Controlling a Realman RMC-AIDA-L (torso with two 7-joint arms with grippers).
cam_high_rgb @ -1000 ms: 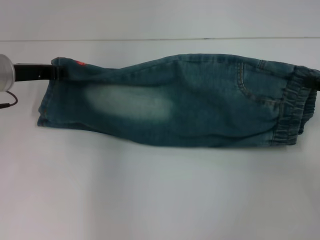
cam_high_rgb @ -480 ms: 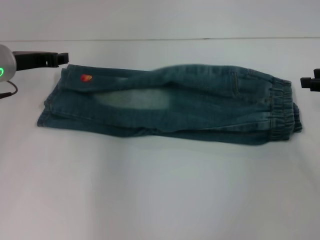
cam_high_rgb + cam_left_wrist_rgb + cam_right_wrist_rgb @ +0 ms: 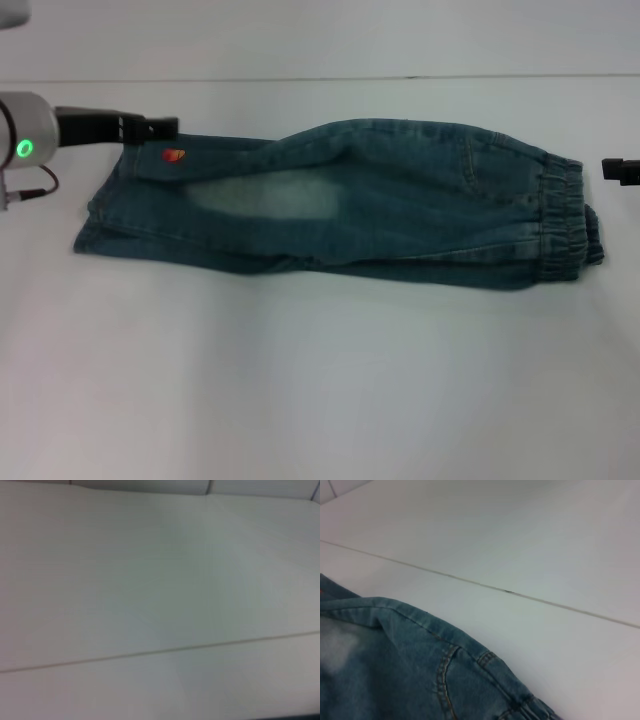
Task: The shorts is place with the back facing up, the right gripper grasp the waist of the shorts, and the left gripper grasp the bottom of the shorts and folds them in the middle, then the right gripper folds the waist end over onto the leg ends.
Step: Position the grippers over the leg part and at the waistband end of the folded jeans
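Note:
The shorts (image 3: 380, 200) lie flat on the white table, folded in half lengthwise. Their leg ends (image 3: 95, 215) point to my left and the elastic waist (image 3: 565, 215) to my right. A small red print (image 3: 173, 155) shows near the far left corner. The left gripper (image 3: 165, 127) hovers at that far corner of the hem, open and holding nothing. At the right edge of the head view, only the tip of the right gripper (image 3: 612, 170) shows, open and just clear of the waist. The right wrist view shows the denim (image 3: 395, 660) with pocket stitching (image 3: 442, 670).
The white table (image 3: 320, 380) spreads wide in front of the shorts. A thin seam line (image 3: 400, 77) crosses the surface behind them. The left wrist view holds only bare white surface (image 3: 160, 605).
Both grippers let go of the shorts, which dropped and settled flat. The left gripper drew back, then shifted right to the hem corner. The right gripper stayed near the right edge of the head view.

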